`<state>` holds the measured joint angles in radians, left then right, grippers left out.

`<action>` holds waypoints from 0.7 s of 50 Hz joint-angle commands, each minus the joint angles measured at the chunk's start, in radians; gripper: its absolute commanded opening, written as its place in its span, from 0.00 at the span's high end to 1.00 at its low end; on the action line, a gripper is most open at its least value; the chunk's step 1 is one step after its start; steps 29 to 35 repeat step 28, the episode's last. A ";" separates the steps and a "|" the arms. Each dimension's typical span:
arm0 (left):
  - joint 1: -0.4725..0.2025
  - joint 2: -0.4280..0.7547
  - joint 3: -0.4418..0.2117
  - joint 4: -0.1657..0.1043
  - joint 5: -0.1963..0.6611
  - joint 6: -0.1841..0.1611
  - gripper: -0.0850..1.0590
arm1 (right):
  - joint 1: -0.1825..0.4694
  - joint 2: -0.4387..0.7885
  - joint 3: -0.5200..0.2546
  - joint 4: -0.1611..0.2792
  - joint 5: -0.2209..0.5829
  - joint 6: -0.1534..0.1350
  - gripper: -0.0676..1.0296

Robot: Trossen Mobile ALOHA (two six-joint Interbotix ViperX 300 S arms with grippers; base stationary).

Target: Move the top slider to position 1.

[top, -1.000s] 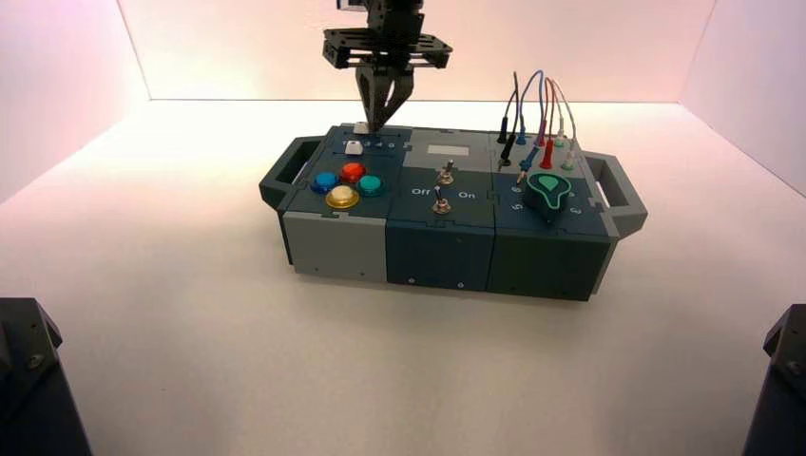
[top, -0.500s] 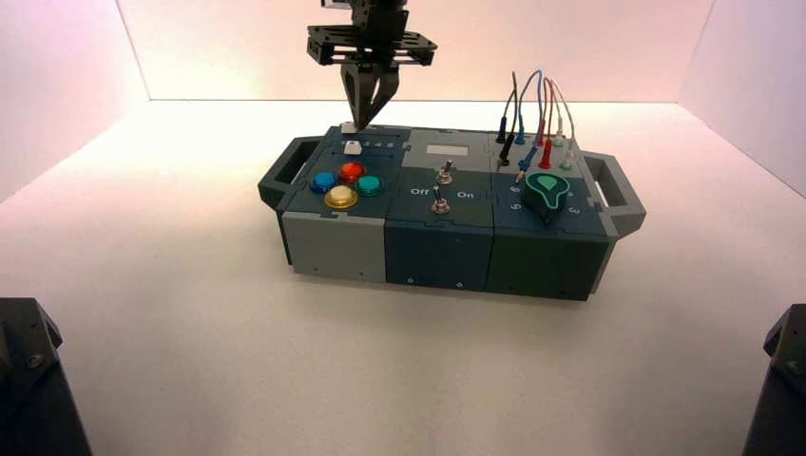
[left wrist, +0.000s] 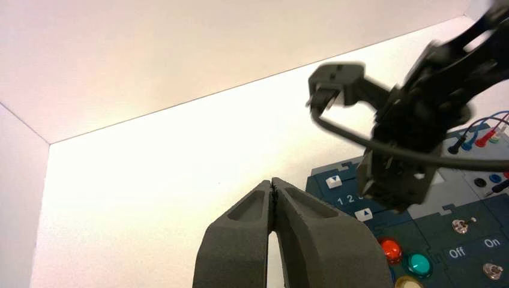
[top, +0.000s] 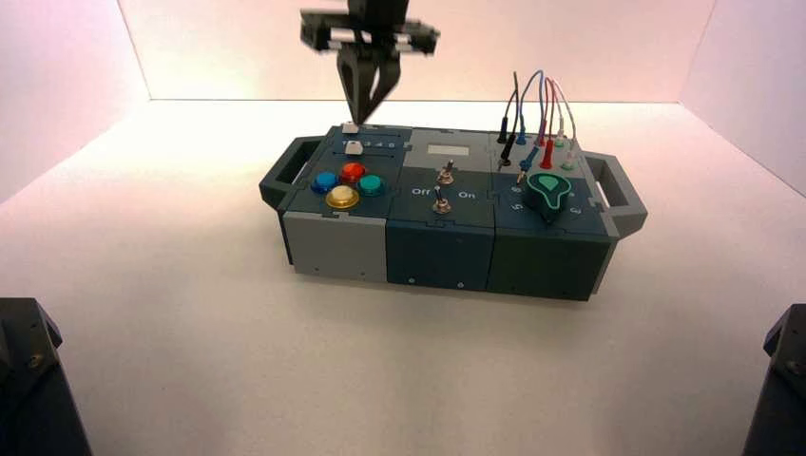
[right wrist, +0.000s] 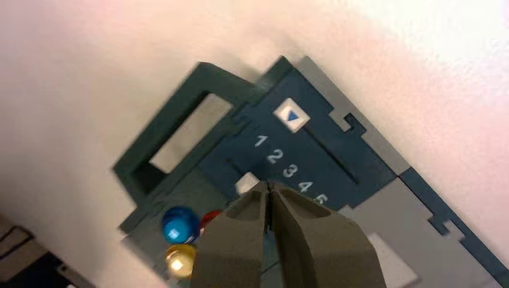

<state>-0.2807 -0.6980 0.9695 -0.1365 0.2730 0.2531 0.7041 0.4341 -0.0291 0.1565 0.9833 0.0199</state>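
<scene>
The box [top: 440, 249] stands toward the far edge of the tabletop [top: 399, 370], between its left and right sides. The top slider [right wrist: 292, 115] is on the dark blue panel at the box's far left corner, the nearer to the far edge of its two sliders. Its white knob sits at the end of its dark track, beside the printed 1 [right wrist: 260, 141], so it is at position 1.

The right gripper [top: 359, 123] reaches over the far edge of the box, its tips low above that panel near the top slider. Its fingers are closed against each other and grasp nothing; in the right wrist view the tips show apart from the top slider's knob. The left gripper [left wrist: 273, 181] is off past the left end of the box, above the tabletop, with its fingers also closed together and nothing between them.

The second slider [right wrist: 247, 183] has its white knob a little way in from the end of its track. Nearer the box's front left corner are four round buttons: blue [top: 325, 181], red [top: 353, 172], green [top: 371, 186] and yellow [top: 342, 197]. Two switches [top: 441, 201] stand on the middle part, a dark green knob [top: 547, 193] is on the right part, and wires [top: 543, 104] rise near the far right corner.
</scene>
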 commanded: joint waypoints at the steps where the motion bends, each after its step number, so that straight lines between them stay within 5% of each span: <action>1: 0.005 0.003 -0.032 0.002 0.002 0.002 0.95 | 0.009 -0.066 0.005 -0.008 -0.012 -0.011 0.96; 12: 0.017 0.005 -0.032 0.002 0.005 0.002 0.95 | 0.011 -0.106 0.057 -0.052 -0.051 -0.020 0.96; 35: 0.017 0.038 -0.038 0.003 0.008 0.002 0.95 | 0.031 -0.132 0.095 -0.057 -0.063 -0.021 0.96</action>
